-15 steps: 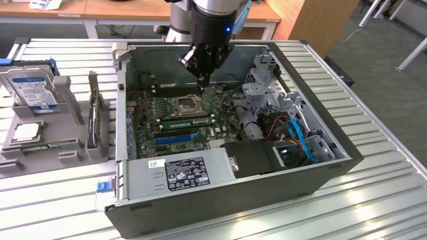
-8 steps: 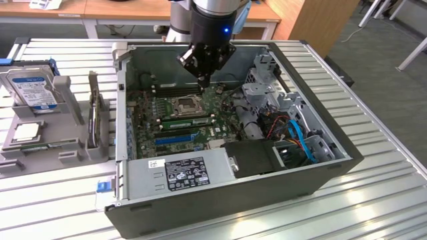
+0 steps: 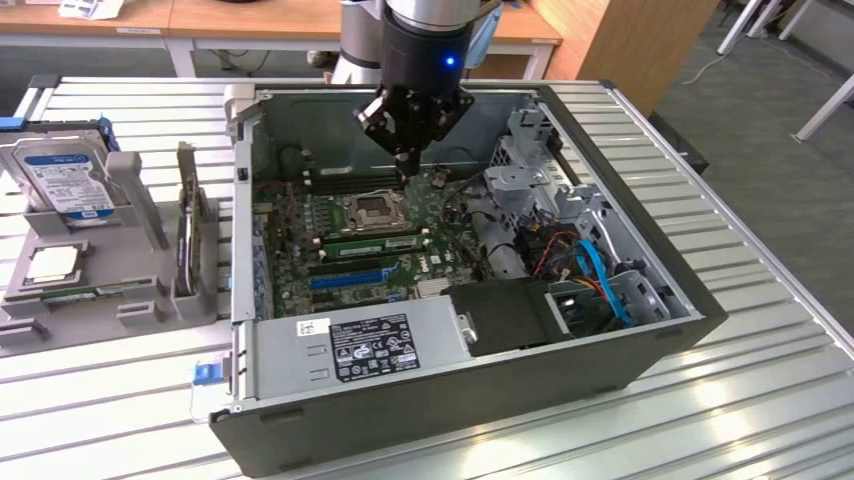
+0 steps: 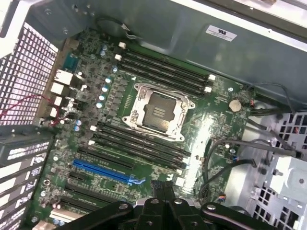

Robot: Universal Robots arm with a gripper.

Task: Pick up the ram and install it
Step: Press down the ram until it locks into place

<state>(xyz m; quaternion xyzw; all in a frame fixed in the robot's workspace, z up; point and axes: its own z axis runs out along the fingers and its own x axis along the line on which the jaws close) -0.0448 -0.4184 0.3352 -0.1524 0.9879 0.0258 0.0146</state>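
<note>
Honestly, the hand [image 3: 404,152] is pressed together with nothing in it, hovering inside the case above the CPU socket [image 3: 370,211]. The ram [image 3: 374,243] looks slotted beside it; I'd push straight down, evenly.

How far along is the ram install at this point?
Looks done: a green ram stick appears to sit in a slot on the motherboard, beside the empty processor socket. Whether it is fully latched cannot be told. In hand: nothing visible. The gripper is shut and hangs above the motherboard inside the case. Left: nothing obvious, apart from that unconfirmed seating.
</note>
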